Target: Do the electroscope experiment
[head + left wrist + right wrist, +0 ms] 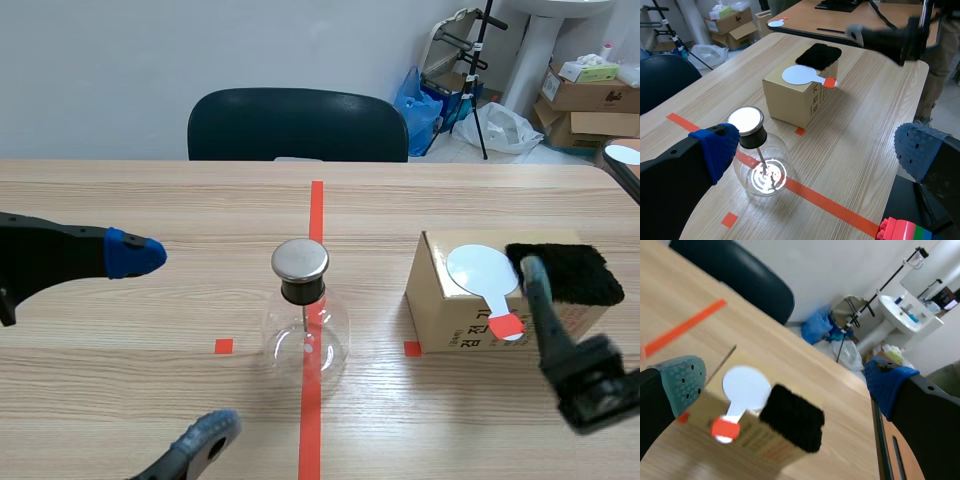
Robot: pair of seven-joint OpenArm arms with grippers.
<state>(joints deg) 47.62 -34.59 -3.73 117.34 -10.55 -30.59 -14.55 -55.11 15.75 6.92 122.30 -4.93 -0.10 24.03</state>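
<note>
The electroscope, a round glass flask (305,340) with a metal cap (300,260), stands on the red tape line at mid-table. My left gripper (170,345) is open beside and just left of it, the flask (762,170) lying by one blue finger pad (715,147). To the right, a cardboard box (450,310) carries a white disc paddle (478,270) with a red handle and a black fur cloth (560,272). My right gripper (785,382) hovers open above the box, with the paddle (745,387) and cloth (792,422) ahead between its fingers.
A dark chair (297,125) stands at the table's far edge. Boxes, bags and a stand crowd the floor behind (580,90). A second white paddle (622,153) lies on another table at right. Coloured toy bricks (902,231) show under my left gripper.
</note>
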